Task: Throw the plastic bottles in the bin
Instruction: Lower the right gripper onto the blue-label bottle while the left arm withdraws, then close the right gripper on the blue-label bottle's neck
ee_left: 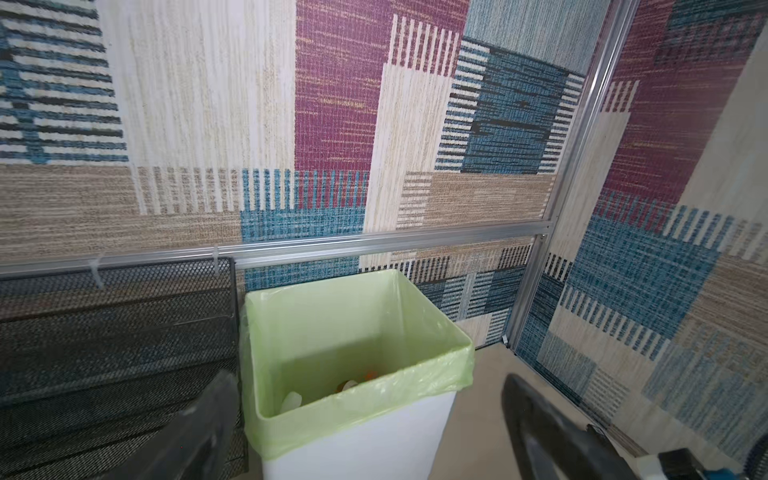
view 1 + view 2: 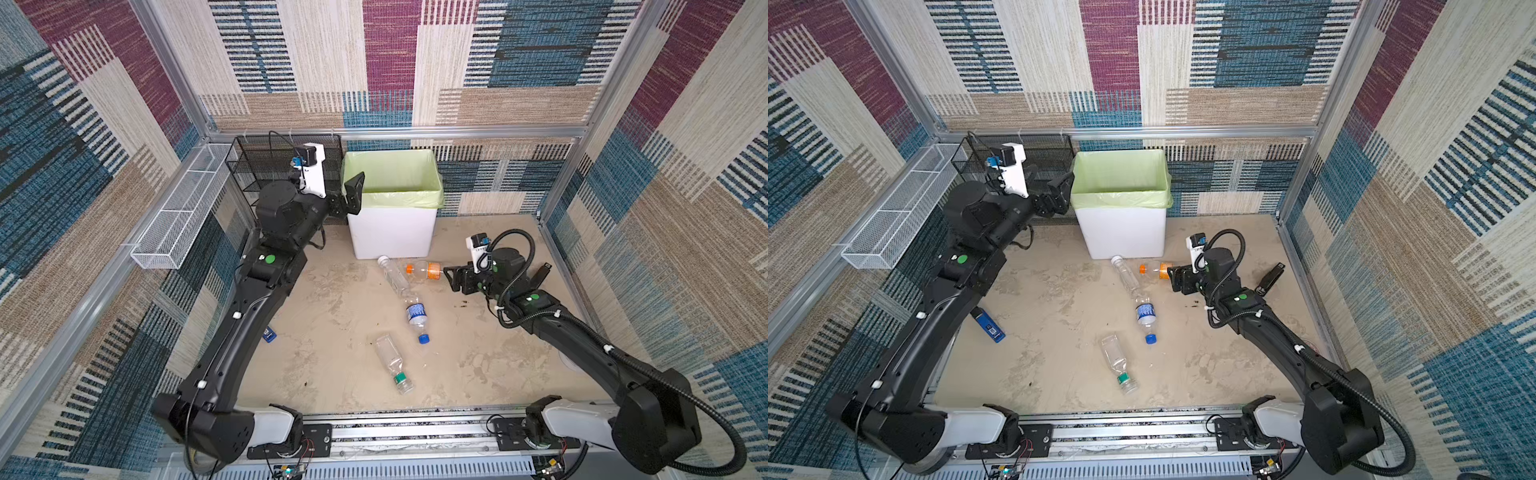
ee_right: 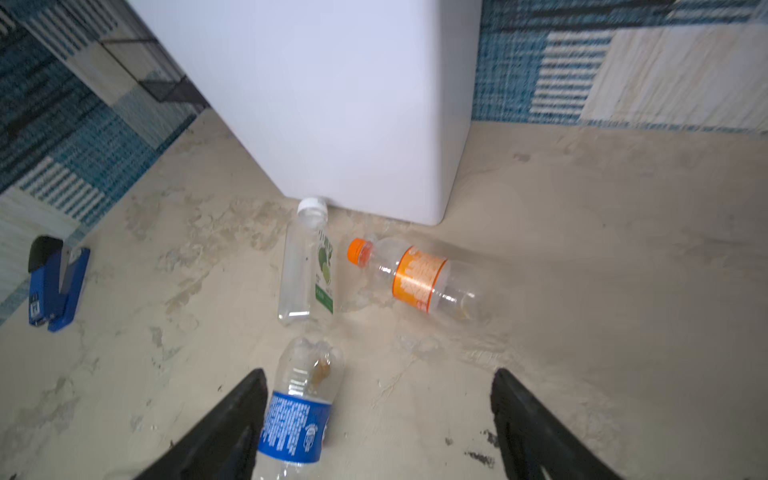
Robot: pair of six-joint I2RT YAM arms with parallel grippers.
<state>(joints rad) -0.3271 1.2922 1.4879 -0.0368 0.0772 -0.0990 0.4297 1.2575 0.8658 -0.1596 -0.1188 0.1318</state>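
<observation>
Above the beige floor [image 2: 332, 316], left hand [image 2: 352, 193] and right hand [image 2: 450, 279] gape empty.

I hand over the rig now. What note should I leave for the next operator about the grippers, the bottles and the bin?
The left gripper is open and empty, raised at the left rim of the bin.
The right gripper is open and empty, low near the base of the orange-cap bottle, not gripping it.
Done: the left wrist view shows orange and white items at the bottom of the bin, probably bottles.
Left: four bottles lie on the floor before the bin: the orange-cap bottle, the white-cap bottle, the blue-label bottle and the green-cap bottle.
</observation>
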